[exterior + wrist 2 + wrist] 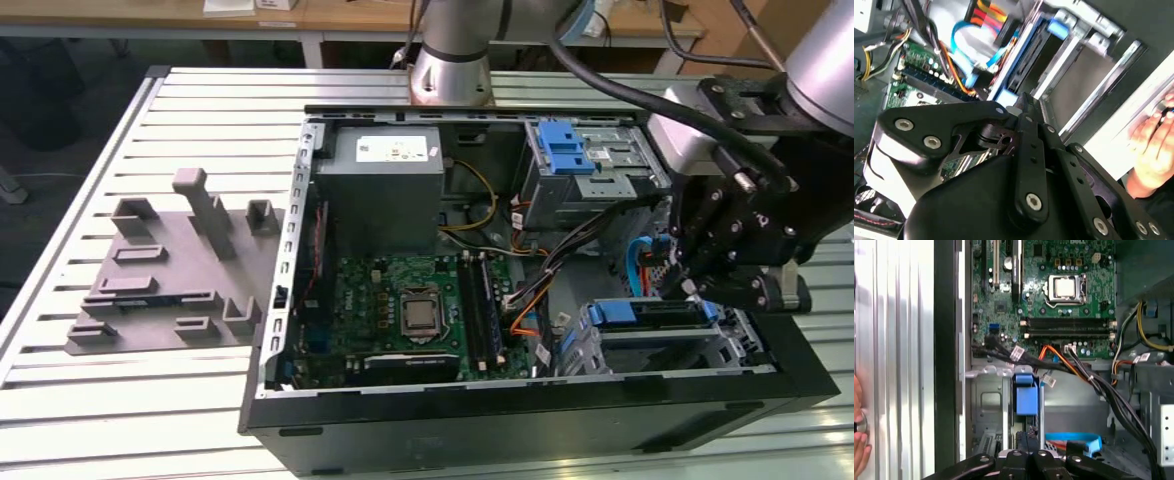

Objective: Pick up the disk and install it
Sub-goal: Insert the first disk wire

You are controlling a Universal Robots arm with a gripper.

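Black desktop computer tower (534, 420) lies on its side on the slatted aluminium table (134, 400) with the side panel off. The bays face up, presumably so the arm can reach in from above. The disk, a flat grey hard drive with blue plastic rails (1026, 402), sits on edge in the bare-metal drive cage (986, 405) at the case's front corner, just beside the green motherboard (999, 310). Edge-on looks like the only way it fits that narrow slot. The black linkage gripper (1026, 437) hangs directly over the disk's blue end, in line with the slot. Its fingers are together with no gap visible. The tips are at or on the rail, and I cannot tell whether they pinch it or only bear on it. A person's hand (1151, 145) rests on the table beside the case, probably on standby. A grey moulded fixture with upright posts (174, 270) stands well apart, toward the exterior view's left. Writing: the white sticker (396, 150) on the big grey power-supply box (380, 195) and the white tags (1016, 352) on the black cable bundle (1094, 385) carry print too fine to read.
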